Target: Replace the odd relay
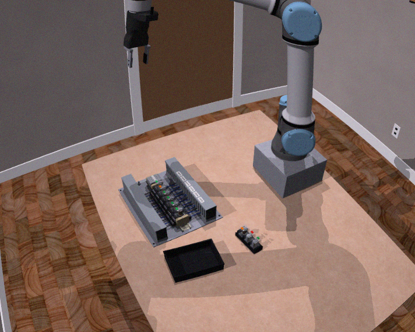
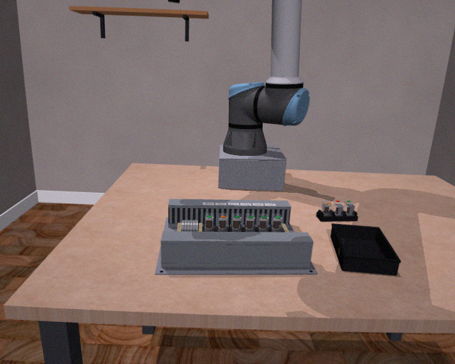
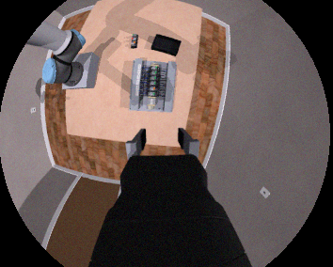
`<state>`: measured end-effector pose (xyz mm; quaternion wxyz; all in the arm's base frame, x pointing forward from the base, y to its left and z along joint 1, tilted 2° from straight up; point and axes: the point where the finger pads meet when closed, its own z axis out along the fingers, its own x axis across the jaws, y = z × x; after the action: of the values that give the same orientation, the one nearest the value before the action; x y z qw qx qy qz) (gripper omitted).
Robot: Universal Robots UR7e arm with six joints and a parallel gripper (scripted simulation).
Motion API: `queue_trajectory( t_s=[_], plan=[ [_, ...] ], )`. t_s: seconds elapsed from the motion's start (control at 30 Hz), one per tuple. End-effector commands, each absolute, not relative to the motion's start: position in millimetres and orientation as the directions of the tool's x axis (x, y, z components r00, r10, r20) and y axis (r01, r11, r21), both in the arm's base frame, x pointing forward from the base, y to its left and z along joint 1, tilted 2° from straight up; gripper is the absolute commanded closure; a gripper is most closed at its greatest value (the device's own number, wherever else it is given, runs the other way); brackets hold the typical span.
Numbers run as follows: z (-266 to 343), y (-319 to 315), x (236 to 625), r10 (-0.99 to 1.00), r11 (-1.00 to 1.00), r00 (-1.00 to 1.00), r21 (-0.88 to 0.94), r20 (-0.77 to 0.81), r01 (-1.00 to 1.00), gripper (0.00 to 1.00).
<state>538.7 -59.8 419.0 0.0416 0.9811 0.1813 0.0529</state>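
The gripper [image 1: 137, 57] [image 3: 162, 134] is wide open, up high — nothing in it. The orange-button relay [image 2: 223, 223] sits second in the row, and the green spare [image 2: 349, 209] stands in its holder [image 1: 254, 248] [image 2: 337, 217].

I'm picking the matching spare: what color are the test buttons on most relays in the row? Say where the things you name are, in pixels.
Green; five relays' test buttons [image 2: 250, 217] are green, clearest in the exterior view.

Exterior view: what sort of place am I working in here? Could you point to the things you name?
Probably a robot test room or training bench, indoors: an arm's grey base block [image 1: 268, 166] [image 2: 251, 174] [image 3: 89, 72] on a wooden table [image 1: 113, 172] [image 2: 94, 265] [image 3: 94, 122], a panel of plug-in relays [image 1: 141, 207] [image 2: 235, 253] [image 3: 171, 94], and a plain wall shelf [image 2: 140, 13] behind.
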Motion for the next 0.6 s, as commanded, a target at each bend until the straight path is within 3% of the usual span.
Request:
queue_trajectory(
  t_s=[0.0,0.13,0.57],
  plan=[
    [426.1,-50.2,535.8,0.360,-0.931,0.929,0.102,0.090,0.351,0.00],
    [451.7,-11.5,523.9,0.359,-0.931,0.929,0.101,0.089,0.351,0.00],
    [457.5,-2.9,521.2,0.360,-0.931,0.929,0.102,0.090,0.351,0.00]
  ],
)
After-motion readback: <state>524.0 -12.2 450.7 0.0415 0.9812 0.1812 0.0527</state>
